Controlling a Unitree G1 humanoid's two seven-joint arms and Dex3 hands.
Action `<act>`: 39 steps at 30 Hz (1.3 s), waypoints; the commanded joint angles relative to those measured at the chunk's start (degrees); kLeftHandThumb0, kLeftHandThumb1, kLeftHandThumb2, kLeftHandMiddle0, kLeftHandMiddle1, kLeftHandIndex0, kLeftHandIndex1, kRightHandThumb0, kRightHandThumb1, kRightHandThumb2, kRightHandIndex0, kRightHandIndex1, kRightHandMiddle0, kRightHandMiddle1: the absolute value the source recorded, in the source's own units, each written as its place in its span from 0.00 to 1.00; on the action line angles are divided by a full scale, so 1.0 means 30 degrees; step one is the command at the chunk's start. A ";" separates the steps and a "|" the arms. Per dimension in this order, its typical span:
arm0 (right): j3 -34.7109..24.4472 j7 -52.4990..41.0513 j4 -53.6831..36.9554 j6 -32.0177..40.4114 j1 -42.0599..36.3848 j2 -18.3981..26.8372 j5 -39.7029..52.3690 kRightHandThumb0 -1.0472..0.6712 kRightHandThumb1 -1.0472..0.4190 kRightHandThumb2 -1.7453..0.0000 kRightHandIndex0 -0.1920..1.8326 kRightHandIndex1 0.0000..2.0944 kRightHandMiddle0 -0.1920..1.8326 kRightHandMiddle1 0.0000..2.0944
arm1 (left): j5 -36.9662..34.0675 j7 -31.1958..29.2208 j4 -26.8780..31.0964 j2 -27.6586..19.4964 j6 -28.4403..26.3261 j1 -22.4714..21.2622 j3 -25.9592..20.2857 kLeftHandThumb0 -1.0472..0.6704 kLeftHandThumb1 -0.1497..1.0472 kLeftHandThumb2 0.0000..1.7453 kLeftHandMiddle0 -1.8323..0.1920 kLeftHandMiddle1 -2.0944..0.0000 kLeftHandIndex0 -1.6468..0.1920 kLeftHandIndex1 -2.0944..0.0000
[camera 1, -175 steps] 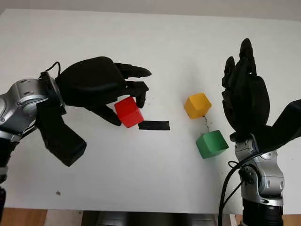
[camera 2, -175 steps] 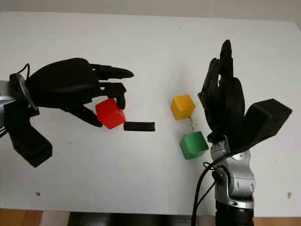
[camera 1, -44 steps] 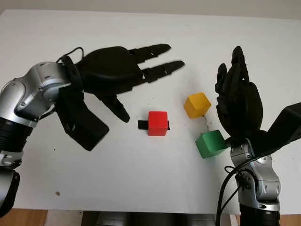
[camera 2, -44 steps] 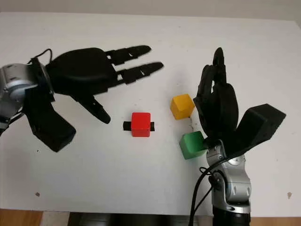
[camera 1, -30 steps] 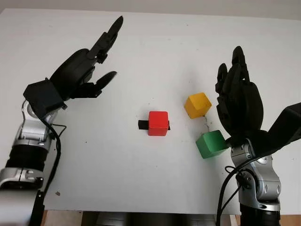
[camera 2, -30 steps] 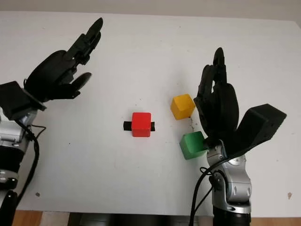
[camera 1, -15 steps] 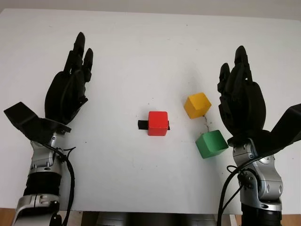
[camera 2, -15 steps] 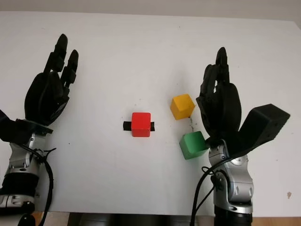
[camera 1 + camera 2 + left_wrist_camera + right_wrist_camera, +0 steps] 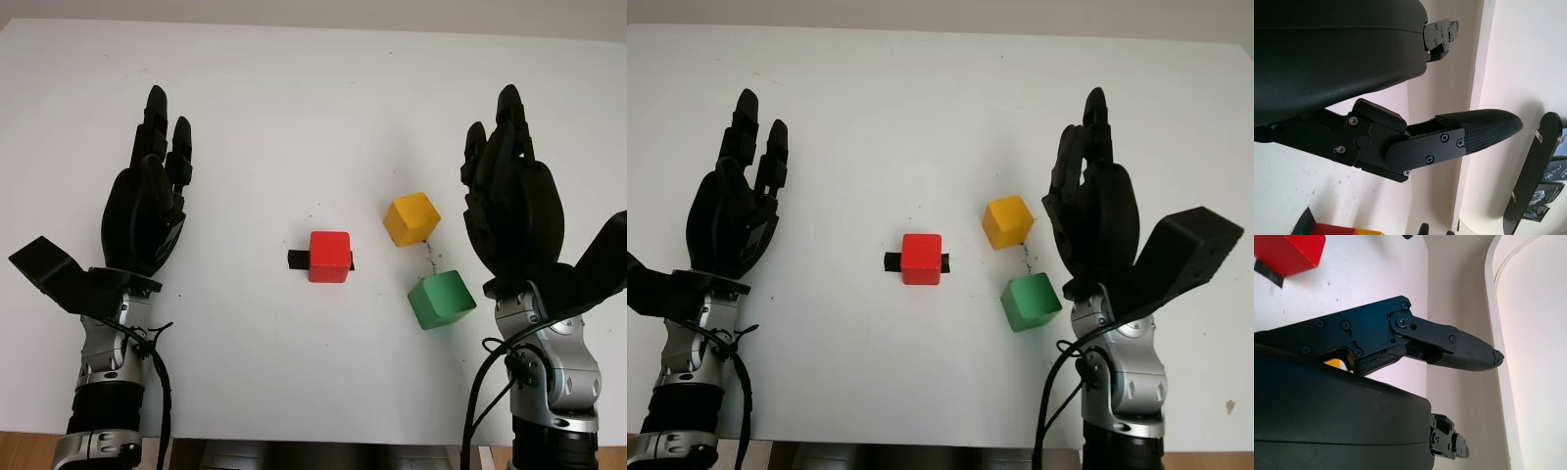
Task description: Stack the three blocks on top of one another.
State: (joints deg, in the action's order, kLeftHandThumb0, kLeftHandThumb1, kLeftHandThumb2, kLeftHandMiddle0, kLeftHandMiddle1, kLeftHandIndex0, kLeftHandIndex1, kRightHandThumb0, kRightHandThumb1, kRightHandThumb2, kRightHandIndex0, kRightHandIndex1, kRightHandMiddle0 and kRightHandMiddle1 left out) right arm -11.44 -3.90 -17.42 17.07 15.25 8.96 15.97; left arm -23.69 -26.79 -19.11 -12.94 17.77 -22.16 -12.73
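The white desk [image 9: 313, 117] has 3 blocks on it, and none of them is on top of another one. The red block [image 9: 329, 257] sits in the middle of the desk, on a small strip of black tape [image 9: 297, 258] that sticks out on both sides of it. The yellow block [image 9: 411, 218] is off to the right of the red block, a bit farther back. The green block [image 9: 442, 300] is just in front of the yellow block, close to it but not touching.

The left hand [image 9: 147, 211] is up over the left side of the desk, well apart from the red block. Its fingers [image 9: 155, 117] are stretched out straight and hold nothing. The right hand [image 9: 511, 206] is up just to the right of the yellow block and the green block. Its fingers [image 9: 507, 110] are straight too, and they hold nothing.
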 commanded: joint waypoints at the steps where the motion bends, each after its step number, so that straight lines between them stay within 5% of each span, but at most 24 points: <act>1: -0.0214 -0.0093 0.0005 0.0081 0.0324 0.0473 -0.0136 0.19 0.00 0.61 0.00 0.00 0.00 0.00 | -0.0037 -0.0086 0.0390 0.0089 -0.0003 0.0243 -0.0145 0.11 1.00 0.38 1.00 1.00 1.00 1.00; 17: -0.1057 -0.0384 -0.0087 0.0096 0.1106 0.1592 -0.0191 0.20 0.00 0.64 0.00 0.00 0.00 0.00 | 0.0159 -0.0060 0.0450 0.0214 0.0018 0.0277 -0.0109 0.11 1.00 0.39 1.00 1.00 1.00 1.00; 30: -0.1163 -0.1341 -0.0549 -0.0045 0.1005 0.3781 -0.1814 0.22 0.00 0.63 0.00 0.00 0.00 0.00 | 0.0186 0.0100 0.0682 0.0224 -0.0186 0.0342 -0.0173 0.11 1.00 0.38 1.00 1.00 1.00 1.00; 39: -0.1009 -0.2672 -0.0560 0.0177 0.1049 0.5527 -0.2817 0.21 0.00 0.71 0.00 0.00 0.00 0.00 | 0.0163 -0.0079 0.0667 0.0163 -0.0166 0.0335 -0.0177 0.10 1.00 0.37 1.00 1.00 1.00 1.00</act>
State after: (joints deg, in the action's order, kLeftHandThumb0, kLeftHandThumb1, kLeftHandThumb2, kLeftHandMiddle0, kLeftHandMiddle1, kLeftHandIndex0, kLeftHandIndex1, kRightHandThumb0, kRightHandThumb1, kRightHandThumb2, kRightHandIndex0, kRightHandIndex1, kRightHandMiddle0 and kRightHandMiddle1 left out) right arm -14.42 -11.51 -17.95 17.61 18.45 24.22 7.84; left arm -23.27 -26.71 -18.11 -12.36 17.36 -22.04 -12.92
